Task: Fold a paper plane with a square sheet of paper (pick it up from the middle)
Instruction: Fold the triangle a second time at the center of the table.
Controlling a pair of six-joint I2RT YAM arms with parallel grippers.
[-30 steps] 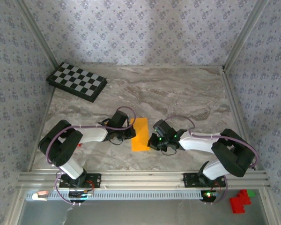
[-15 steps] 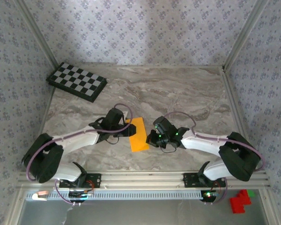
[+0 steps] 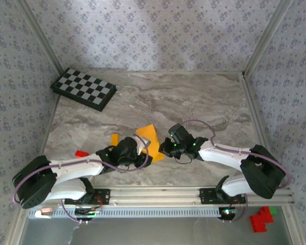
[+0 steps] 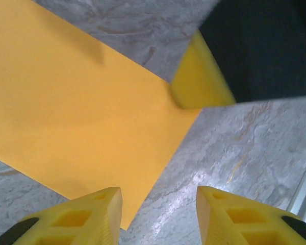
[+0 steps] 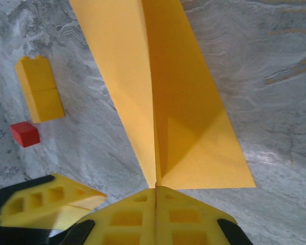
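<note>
Over the middle of the bench (image 3: 204,102), the top view shows the square sheet of paper (image 3: 149,133), folded narrower, between the arms. The right pincer (image 3: 163,149) is at its near edge, the left pincer (image 3: 144,157) just beside.

In the left wrist view, the left pincer (image 4: 158,214) hovers part open and empty over the sheet's corner, probably ready to regrip.

In the right wrist view, the right pincer (image 5: 155,204) is clamped on the crease, apparently anchoring the sheet. An orange block (image 5: 40,89) and a red block (image 5: 24,133) lie nearby.

A lab robot cell: grey marble-patterned table (image 3: 194,97) boxed in by floral-papered panels (image 3: 158,35), aluminium rails (image 3: 158,194) along the near edge, a black-and-white checkered board (image 3: 84,89)
</note>
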